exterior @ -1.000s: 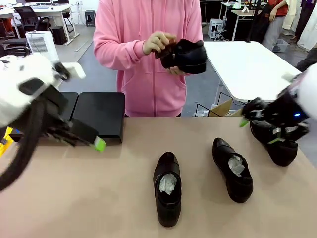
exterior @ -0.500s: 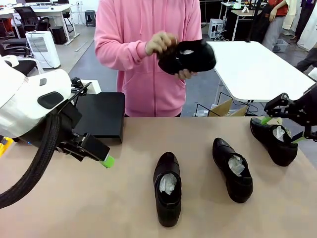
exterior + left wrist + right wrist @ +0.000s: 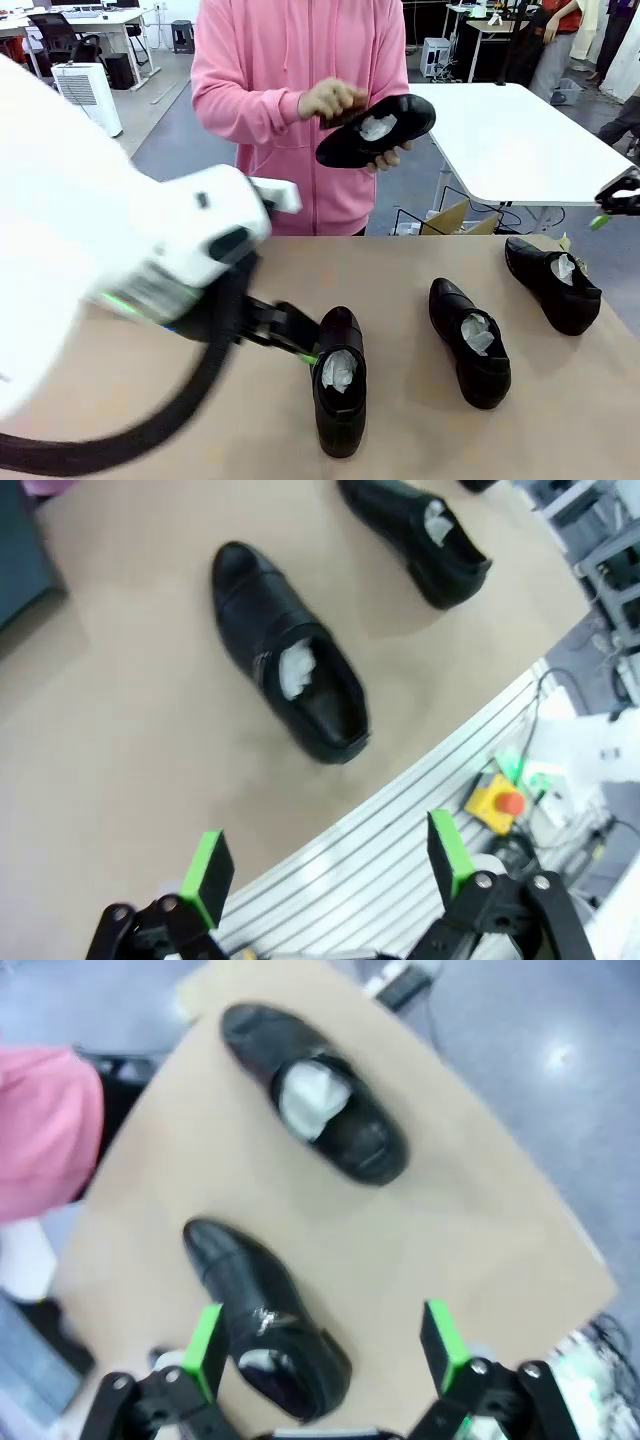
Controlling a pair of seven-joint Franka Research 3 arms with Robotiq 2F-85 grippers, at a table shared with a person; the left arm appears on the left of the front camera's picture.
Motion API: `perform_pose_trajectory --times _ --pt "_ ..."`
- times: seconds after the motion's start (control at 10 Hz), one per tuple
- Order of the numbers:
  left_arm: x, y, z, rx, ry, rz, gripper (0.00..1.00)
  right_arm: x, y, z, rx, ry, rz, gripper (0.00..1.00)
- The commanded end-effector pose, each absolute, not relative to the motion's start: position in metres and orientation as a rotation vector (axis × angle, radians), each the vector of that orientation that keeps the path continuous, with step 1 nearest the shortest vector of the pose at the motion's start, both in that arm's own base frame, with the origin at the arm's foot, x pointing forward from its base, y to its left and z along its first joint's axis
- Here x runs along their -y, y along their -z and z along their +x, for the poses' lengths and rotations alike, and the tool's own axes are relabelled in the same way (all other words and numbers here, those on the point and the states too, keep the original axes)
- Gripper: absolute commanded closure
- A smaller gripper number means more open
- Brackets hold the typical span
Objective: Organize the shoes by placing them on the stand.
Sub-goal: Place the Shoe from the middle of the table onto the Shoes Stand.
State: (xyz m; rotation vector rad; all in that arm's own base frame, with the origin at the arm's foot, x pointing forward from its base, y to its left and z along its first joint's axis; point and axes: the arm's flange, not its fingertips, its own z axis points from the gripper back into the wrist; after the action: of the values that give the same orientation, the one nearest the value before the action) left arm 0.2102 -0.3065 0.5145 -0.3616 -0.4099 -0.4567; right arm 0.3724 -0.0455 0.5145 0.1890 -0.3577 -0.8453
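Plainly, nothing is gripped yet. The left hand (image 3: 327,865) has its green pads spread wide with only air between them, and the right hand (image 3: 322,1345) is spread just the same.

Three shoes lie on the worktop (image 3: 420,440): the near shoe (image 3: 336,402), the middle shoe (image 3: 470,340) and the right-most shoe (image 3: 552,282). The person (image 3: 290,90) holds the fourth shoe (image 3: 375,130) up at the far side. The stand (image 3: 18,565) shows as a dark corner in the left wrist view, well apart from all of them.

The first risk I see is a knock. In the front view, a green pad of the left hand sits just beside the near shoe's side, and the left arm (image 3: 110,230) shows blurred. A sideways brush would skid or spin that glossy shoe out of line before the pads can straddle it.

The second is a poor pinch. If the pads close over the opening, they may catch only the white paper (image 3: 338,370) and pull it out. If they close on polished leather at one end, the long shoe could pivot or slip on the way over.

The third is crowding. The bulky left arm hides the stand from the front camera, and the person may bring the fourth shoe toward the same place.

Last, the right-most shoe lies near the worktop's edge, with the right hand above that side. A clumsy descent there could push it off.
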Motion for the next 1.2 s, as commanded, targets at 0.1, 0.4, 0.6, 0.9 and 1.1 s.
perform_pose_trajectory --times 0.1,0.4,0.6,0.9,1.1 --pt "0.383 -0.489 0.227 0.343 0.32 -0.277 0.0 0.046 -0.514 0.372 0.358 0.845 0.189 0.0" --pt "0.432 -0.463 0.235 0.274 0.263 -0.218 0.0 0.046 -0.514 0.372 0.358 0.845 0.189 0.0" --pt "0.458 -0.446 0.241 0.233 0.228 -0.176 0.0 0.046 -0.514 0.372 0.358 0.845 0.189 0.0" --pt "0.484 -0.423 0.254 0.2 0.156 -0.155 0.0 0.046 -0.514 0.372 0.358 0.845 0.189 0.0" --pt "0.494 -0.4 0.269 0.218 0.108 -0.15 0.0 0.046 -0.514 0.372 0.358 0.845 0.189 0.0"
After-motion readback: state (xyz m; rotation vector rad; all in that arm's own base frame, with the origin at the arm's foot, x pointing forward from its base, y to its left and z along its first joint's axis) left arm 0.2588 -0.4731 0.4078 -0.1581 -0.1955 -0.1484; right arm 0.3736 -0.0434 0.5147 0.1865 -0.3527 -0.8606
